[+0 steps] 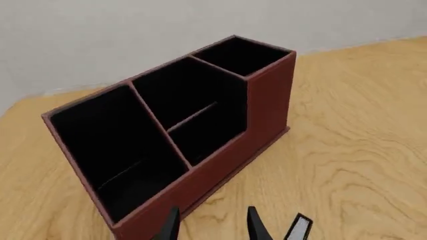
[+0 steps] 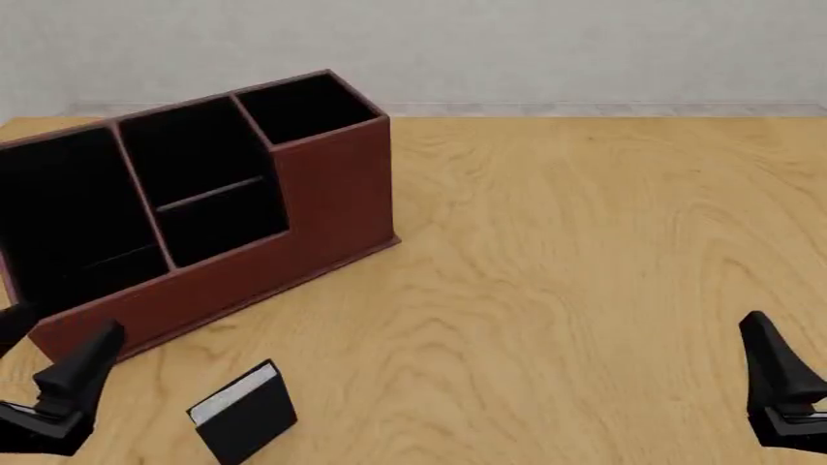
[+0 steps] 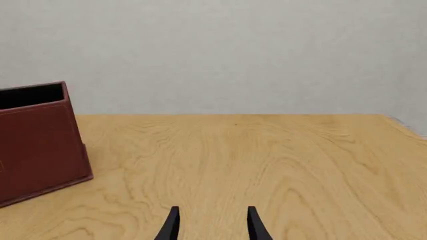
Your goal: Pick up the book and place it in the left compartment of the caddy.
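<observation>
Left gripper [image 2: 39,373]: fingers parted, empty, just in front of the caddy [image 2: 323,203].
Book [image 2: 243,411]: on the table, near the caddy's front wall.
Left compartment [image 2: 58,218]: empty.
Right gripper [image 3: 211,225]: parted, empty, well apart from the caddy.
Risk: the thin book may slip; the stepped front wall blocks a low approach.

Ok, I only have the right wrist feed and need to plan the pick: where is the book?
Observer: The book sits on the table, in front of the caddy and just right of the left gripper.
Operator: Is it gripped?
Observer: No. The left gripper's jaws are open beside it with nothing between them.
Operator: Which caddy end am I seeing?
Observer: The small square section's end. The left compartment is at the opposite end, nearer the left arm.
</observation>
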Controlling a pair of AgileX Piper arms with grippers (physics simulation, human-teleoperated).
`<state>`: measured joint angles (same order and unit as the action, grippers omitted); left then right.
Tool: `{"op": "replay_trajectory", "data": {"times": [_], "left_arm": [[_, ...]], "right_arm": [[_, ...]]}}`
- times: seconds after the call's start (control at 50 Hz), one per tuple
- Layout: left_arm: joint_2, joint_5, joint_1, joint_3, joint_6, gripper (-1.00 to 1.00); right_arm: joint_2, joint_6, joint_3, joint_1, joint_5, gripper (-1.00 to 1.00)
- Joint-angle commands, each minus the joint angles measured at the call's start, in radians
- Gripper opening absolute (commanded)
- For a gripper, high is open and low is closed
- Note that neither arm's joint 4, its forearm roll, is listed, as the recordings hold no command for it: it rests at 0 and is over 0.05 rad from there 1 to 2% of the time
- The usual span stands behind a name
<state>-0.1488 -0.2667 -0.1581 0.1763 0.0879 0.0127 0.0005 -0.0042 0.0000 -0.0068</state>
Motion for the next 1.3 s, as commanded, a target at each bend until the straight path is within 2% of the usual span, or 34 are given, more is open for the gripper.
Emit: {"op": "replay_trajectory", "data": {"times": [0.02,0.06,0.1,0.22,0.4,0.44,0.52,0.56,0.62,0.7,0.76,0.84,1.1,1.3], "left_arm": [[-0.112,-0.193,-0.102,0.123,0.053,1.0],[-0.139,-0.213,-0.121,0.14,0.062,1.0],[-0.186,-0.261,-0.174,0.161,0.074,1.0],[-0.246,-0.313,-0.209,0.196,0.092,1.0],[-0.327,-0.376,-0.22,0.272,0.116,1.0],[-0.353,-0.389,-0.255,0.273,0.121,1.0],[-0.374,-0.409,-0.23,0.281,0.173,1.0],[-0.399,-0.423,-0.254,0.287,0.151,1.0],[-0.415,-0.447,-0.271,0.299,0.157,1.0],[-0.45,-0.422,-0.274,0.29,0.154,1.0],[-0.461,-0.415,-0.264,0.246,0.195,1.0],[-0.477,-0.419,-0.296,0.241,0.173,1.0],[-0.52,-0.419,-0.33,0.213,0.191,1.0],[-0.572,-0.349,-0.342,0.182,0.191,1.0]], "right_arm": [[-0.004,0.0,0.001,0.0,0.002,1.0],[-0.004,0.0,0.001,0.0,0.002,1.0],[-0.003,0.0,0.001,0.0,0.002,1.0],[-0.004,0.0,0.001,0.0,0.002,1.0],[-0.004,0.0,0.001,0.0,0.002,1.0],[-0.003,0.0,0.001,0.0,0.002,1.0],[-0.003,0.0,0.001,0.0,0.002,1.0],[-0.004,0.0,0.001,0.0,0.002,1.0],[-0.004,0.0,0.001,0.0,0.002,1.0],[-0.003,0.0,0.001,0.0,0.002,1.0],[-0.003,0.0,0.001,0.0,0.002,1.0],[-0.003,0.0,0.001,0.0,0.002,1.0],[-0.003,0.0,0.001,0.0,0.002,1.0],[-0.003,0.0,0.001,0.0,0.002,1.0]]}}
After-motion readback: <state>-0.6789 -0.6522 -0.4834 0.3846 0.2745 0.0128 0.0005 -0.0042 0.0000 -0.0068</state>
